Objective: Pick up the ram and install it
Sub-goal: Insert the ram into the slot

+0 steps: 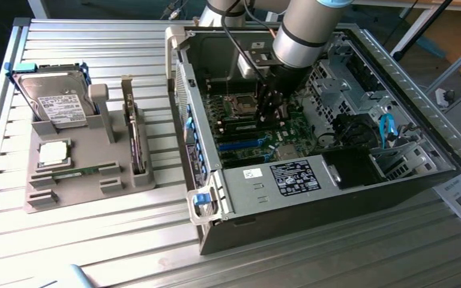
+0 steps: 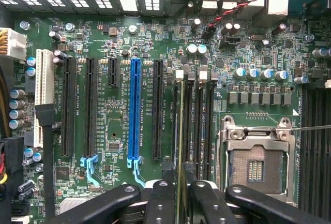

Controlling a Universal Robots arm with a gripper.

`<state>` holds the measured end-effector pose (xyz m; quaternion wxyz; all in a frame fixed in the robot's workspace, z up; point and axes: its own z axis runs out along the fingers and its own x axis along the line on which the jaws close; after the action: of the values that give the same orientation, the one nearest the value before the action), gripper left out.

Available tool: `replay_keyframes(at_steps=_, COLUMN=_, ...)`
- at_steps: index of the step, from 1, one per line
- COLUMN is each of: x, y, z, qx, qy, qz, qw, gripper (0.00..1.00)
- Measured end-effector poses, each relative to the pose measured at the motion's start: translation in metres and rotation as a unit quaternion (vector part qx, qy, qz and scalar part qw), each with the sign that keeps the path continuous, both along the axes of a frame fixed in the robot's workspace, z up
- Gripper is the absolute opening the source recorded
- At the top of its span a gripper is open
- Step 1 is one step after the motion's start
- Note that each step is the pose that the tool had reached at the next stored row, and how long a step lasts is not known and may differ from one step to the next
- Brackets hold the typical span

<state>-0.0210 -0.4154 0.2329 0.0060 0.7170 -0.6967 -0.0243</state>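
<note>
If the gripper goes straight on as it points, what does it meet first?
Likely the memory slots beside the processor socket; the ram in the gripper already seems to stand in one. Depth is unclear.

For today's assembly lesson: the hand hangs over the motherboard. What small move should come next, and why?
Probably let go and rise straight up: the hand grips the slim green ram stick edge-on, seemingly already standing in a black memory slot beside the empty processor socket.
</note>
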Motion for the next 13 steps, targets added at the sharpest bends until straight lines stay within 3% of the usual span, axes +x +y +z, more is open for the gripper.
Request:
replay_keyframes(at_steps=1, x=0.0, y=0.0, z=0.0, qx=0.0, qy=0.0, qz=0.0, qw=1.0, gripper=0.2)
replay_keyframes(at_steps=4, x=0.0, y=0.0, z=0.0029, qx=-0.0002, qy=0.0, qz=0.0, qw=1.0, gripper=0.2)
replay_keyframes(at_steps=8, x=0.0, y=0.0, z=0.0193, qx=-0.0002, qy=0.0, qz=0.0, qw=1.0, gripper=0.2)
replay_keyframes(at_steps=12, x=0.0, y=0.0, z=0.0454, qx=-0.0002, qy=0.0, qz=0.0, qw=1.0, gripper=0.2)
replay_keyframes(at_steps=13, x=0.0, y=0.0, z=0.0475, qx=-0.0002, qy=0.0, qz=0.0, qw=1.0, gripper=0.2)
